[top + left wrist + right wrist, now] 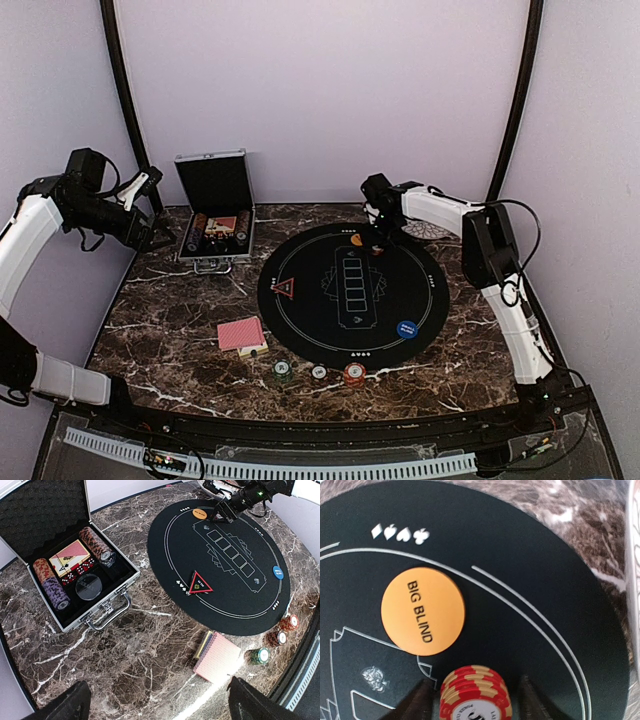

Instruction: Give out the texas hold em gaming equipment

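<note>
Currently right gripper [477,699] straddles a red chip stack [473,684] at the mat's [530,555] far edge, just beside the orange BIG BLIND button [423,611]. Jaws sit close on both sides; can't tell if they pinch it or stand just clear. Left gripper [160,702] is spread wide with nothing in it, up at the left by the case [213,215].

Handling, my guess: several loose discs, stiff, smooth-edged, fairly light, prone to shear or topple. Take it low across the diameter, squeeze evenly, lift straight.

Looks: red with cream edge stripes, printed round centre label, discs not perfectly aligned, standing upright.
</note>
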You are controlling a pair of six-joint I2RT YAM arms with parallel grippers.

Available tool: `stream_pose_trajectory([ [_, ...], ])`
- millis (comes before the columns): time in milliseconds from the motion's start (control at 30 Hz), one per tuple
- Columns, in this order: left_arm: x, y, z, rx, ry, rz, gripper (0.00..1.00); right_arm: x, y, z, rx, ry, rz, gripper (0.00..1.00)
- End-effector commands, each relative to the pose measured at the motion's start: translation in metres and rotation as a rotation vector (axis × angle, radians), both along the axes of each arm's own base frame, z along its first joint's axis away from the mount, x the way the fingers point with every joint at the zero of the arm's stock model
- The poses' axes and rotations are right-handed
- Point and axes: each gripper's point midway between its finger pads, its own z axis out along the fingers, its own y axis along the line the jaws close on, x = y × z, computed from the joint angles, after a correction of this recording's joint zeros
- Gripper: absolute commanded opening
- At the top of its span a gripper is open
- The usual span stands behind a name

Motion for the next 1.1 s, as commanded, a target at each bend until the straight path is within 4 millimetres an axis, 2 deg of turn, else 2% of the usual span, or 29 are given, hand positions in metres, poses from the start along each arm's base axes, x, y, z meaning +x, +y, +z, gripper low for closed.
stream_pose_trajectory([
  [0, -0.002, -0.002, 0.009, 0.003, -0.025, -0.022, 0.99, 0.012, -0.011, -0.006, -0.055, -0.031, -0.018, 0.68],
  [100, -0.002, -0.003, 0.009, 0.002, -0.025, -0.022, 0.99, 0.018, -0.007, 0.015, -0.03, -0.073, -0.015, 0.75],
  [233, -0.002, -0.003, 0.009, 0.001, -0.022, -0.021, 0.99, 0.018, 0.003, 0.045, -0.002, -0.117, -0.001, 0.77],
  [300, -0.003, -0.003, 0.01, -0.001, -0.023, -0.022, 0.99, 0.011, 0.008, 0.054, -0.009, -0.127, 0.012, 0.77],
  [400, -0.003, -0.003, 0.011, -0.001, -0.025, -0.021, 0.99, -0.009, 0.015, 0.058, -0.038, -0.131, 0.037, 0.79],
  [433, -0.003, -0.003, 0.011, 0.0, -0.025, -0.021, 0.99, -0.016, 0.017, 0.066, -0.038, -0.144, 0.044, 0.79],
  [700, -0.007, -0.003, 0.012, 0.004, -0.027, -0.025, 0.99, -0.092, 0.027, 0.056, -0.085, -0.119, 0.104, 0.8],
  [900, -0.008, -0.004, 0.016, -0.005, -0.031, -0.029, 0.99, -0.148, 0.032, 0.026, -0.155, -0.041, 0.177, 0.79],
  [1067, -0.009, -0.005, 0.017, -0.008, -0.031, -0.029, 0.99, -0.181, 0.036, 0.008, -0.184, -0.001, 0.221, 0.78],
])
